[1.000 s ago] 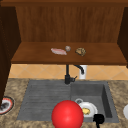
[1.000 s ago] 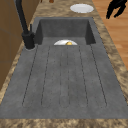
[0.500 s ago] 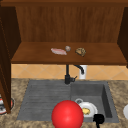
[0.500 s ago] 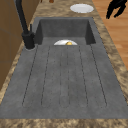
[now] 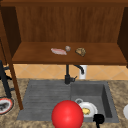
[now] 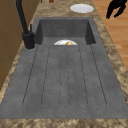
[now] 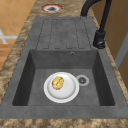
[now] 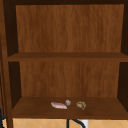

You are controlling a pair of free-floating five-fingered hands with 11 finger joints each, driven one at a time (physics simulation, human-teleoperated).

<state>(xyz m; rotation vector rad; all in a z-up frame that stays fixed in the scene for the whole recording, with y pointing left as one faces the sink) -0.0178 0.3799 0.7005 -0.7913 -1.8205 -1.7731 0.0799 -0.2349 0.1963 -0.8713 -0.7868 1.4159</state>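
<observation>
My right hand [image 5: 98, 119] hovers low in front of the sink's [image 5: 107, 100] front right corner. In the left side view the right hand [image 6: 115, 7] hangs over the floor beside the counter edge, near a white plate [image 6: 81, 8], with its fingers loose and holding nothing. A white plate [image 7: 68, 90] lies in the sink basin next to the drain [image 7: 82, 80], with a yellow lump of food [image 7: 58, 83] on it. A big red ball [image 5: 67, 115] shows in front of the sink's front edge.
A black faucet [image 5: 67, 75] stands behind the sink, between the basin and the ribbed drainboard [image 6: 65, 75]. On the wooden shelf [image 5: 37, 56] lie a pink piece [image 5: 58, 51], a small grey ball [image 5: 67, 48] and a brown lump [image 5: 80, 51]. A red-rimmed plate [image 5: 4, 106] sits at the left under a black upright door handle.
</observation>
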